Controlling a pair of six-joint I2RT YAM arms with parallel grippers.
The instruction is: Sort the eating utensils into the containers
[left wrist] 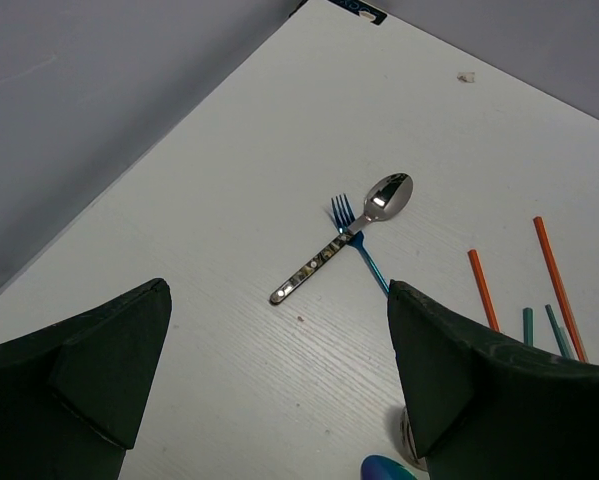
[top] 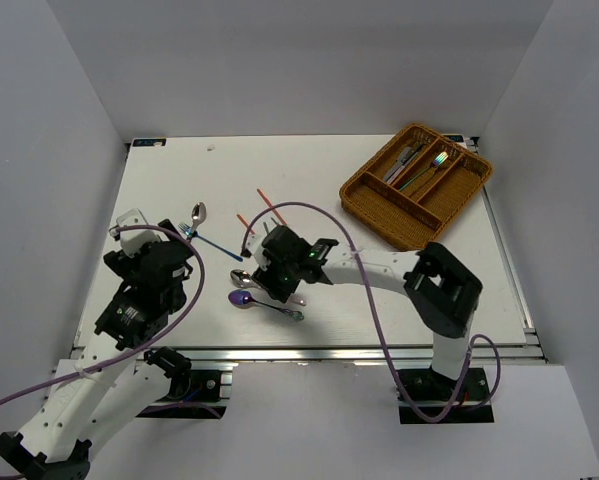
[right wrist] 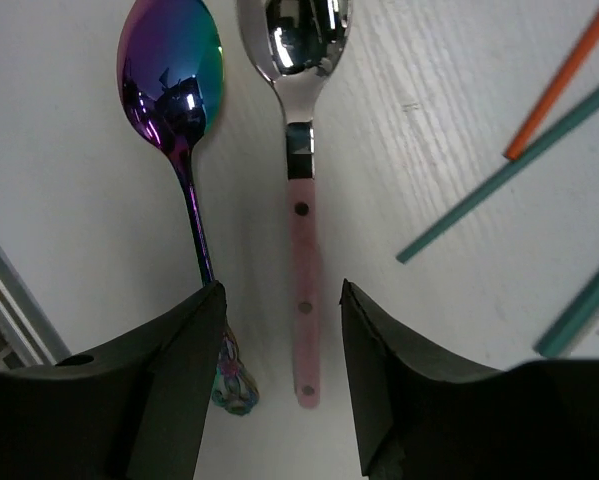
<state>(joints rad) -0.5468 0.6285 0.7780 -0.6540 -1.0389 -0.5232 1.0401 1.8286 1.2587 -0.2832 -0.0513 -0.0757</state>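
My right gripper (right wrist: 282,320) is open, its jaws either side of the pink handle of a silver spoon (right wrist: 301,170) lying on the table, low over it. An iridescent purple spoon (right wrist: 179,110) lies just in front of it; both show in the top view, the pink-handled spoon (top: 241,277) and the purple spoon (top: 243,298). My left gripper (left wrist: 279,360) is open and empty above bare table. Ahead of it lie a silver spoon (left wrist: 364,220) crossed by a blue fork (left wrist: 354,238). Orange chopsticks (top: 271,206) and green chopsticks (right wrist: 504,170) lie nearby. The wicker tray (top: 417,185) holds several utensils.
The tray sits at the far right corner of the white table (top: 329,180). White walls enclose the table on three sides. The right arm stretches across the front middle of the table.
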